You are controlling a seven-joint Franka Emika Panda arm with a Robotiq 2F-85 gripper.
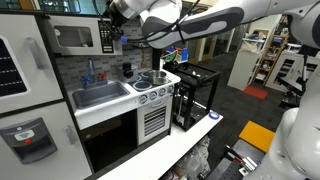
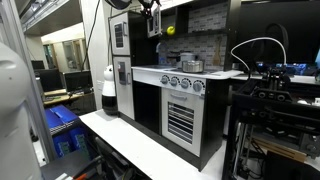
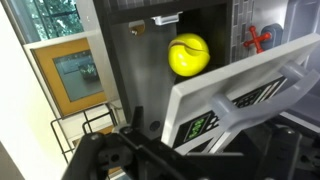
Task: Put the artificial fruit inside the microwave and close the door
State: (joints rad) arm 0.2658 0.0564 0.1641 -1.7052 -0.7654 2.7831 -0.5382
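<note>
The yellow artificial fruit (image 3: 188, 55) shows in the wrist view inside the microwave; what it rests on is hidden. It also shows in an exterior view (image 2: 170, 30), beside my gripper (image 2: 152, 18). The white-grey microwave (image 1: 75, 38) sits high in the toy kitchen, and its door (image 1: 72, 38) is open. My gripper (image 1: 112, 30) is at the microwave's right end by the black button panel (image 1: 107, 38). In the wrist view the panel (image 3: 215, 115) and a pale handle (image 3: 250, 95) fill the front. My dark fingers (image 3: 200, 160) lie below, their gap hidden.
A sink (image 1: 100, 95) and a stove with pots (image 1: 150, 80) lie below the microwave. The oven with a slatted front (image 1: 155, 122) is under the stove, and a black frame (image 1: 195, 95) stands beside it. The white fridge (image 1: 25, 80) is next to the sink.
</note>
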